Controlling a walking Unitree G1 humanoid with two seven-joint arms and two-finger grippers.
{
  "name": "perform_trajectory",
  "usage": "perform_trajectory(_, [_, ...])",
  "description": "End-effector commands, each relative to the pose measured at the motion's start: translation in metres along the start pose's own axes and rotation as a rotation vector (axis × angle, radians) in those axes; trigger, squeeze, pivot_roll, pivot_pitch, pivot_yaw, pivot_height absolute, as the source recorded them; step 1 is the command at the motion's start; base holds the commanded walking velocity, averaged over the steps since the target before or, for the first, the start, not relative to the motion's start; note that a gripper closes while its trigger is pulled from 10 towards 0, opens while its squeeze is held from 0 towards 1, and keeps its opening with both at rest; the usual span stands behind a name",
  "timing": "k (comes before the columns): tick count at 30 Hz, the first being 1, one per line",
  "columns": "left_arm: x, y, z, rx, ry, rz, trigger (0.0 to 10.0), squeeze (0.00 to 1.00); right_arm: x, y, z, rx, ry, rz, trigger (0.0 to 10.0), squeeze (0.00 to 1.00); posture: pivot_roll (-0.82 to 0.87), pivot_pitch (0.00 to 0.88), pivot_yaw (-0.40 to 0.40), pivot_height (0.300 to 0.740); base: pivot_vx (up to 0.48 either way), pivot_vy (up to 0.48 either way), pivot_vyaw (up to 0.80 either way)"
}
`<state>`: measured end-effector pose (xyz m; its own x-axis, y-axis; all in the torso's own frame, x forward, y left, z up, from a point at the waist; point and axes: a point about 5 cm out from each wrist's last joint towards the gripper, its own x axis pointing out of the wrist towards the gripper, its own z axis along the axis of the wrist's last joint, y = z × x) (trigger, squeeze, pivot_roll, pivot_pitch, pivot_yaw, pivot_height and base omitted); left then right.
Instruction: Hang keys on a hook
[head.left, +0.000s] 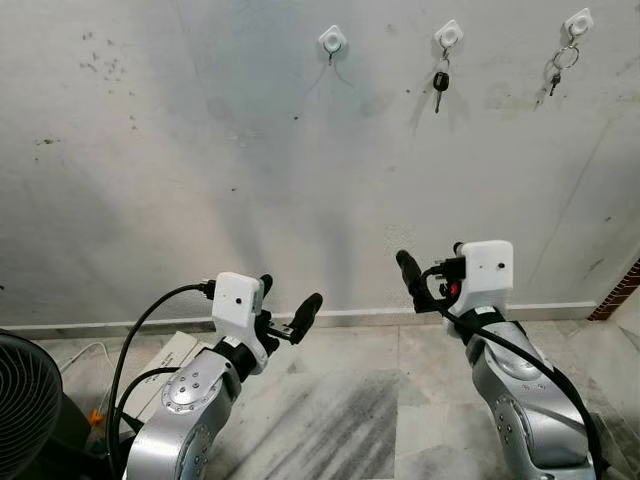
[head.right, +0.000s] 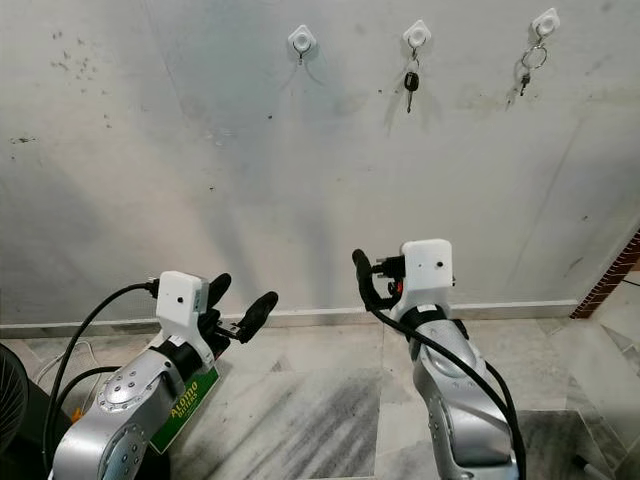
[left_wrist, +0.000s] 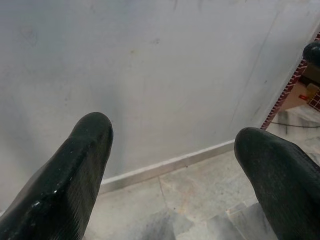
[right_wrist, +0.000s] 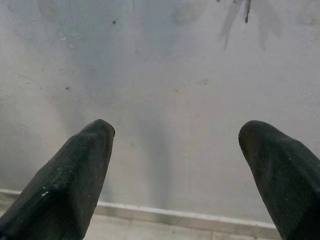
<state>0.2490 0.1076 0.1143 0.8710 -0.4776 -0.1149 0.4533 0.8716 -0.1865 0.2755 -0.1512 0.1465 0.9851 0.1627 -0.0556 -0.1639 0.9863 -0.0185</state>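
Both arms raised low in frame, toward the wall.
Left gripper (head.left: 288, 308) and right gripper (head.left: 432, 272) spread wide, empty; keys (head.left: 440, 84) on hooks (head.left: 333, 40) at top.

Two silver arms raised from the lower frame, left gripper (head.left: 287, 310) at lower left, fingers spread wide apart (nothing between them), right gripper (head.left: 432, 272) at centre right, held slightly higher, fingers (right_wrist: 75, 180) likewise parted

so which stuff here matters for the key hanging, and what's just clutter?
Job:
- empty hook
- middle hook with black-headed key
- right-hand hook with key ring
- left gripper, open
- right gripper, open

Clutter:
- black fan
- green-labelled box
- cables
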Motion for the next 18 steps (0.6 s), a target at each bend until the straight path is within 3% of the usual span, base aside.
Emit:
perform_trajectory(1, [-0.0005, 0.0008, 0.0003, 0.014, 0.0, 0.003, 10.0, 0.0, 0.001, 0.0018, 0.0005, -0.002, -0.001, 0.011, 10.0, 0.0, -0.09, 0.0, 0.106, 0.74, 0.0, -0.251, 0.0])
perform_trajectory(18, [-0.0005, -0.0004, -0.0009, 0.01, 0.001, -0.002, 10.0, 0.0, 0.0019, 0.0023, 0.0008, 0.002, 0.002, 0.009, 10.0, 0.0, -0.09, 0.0, 0.1, 0.74, 0.0, -0.258, 0.0])
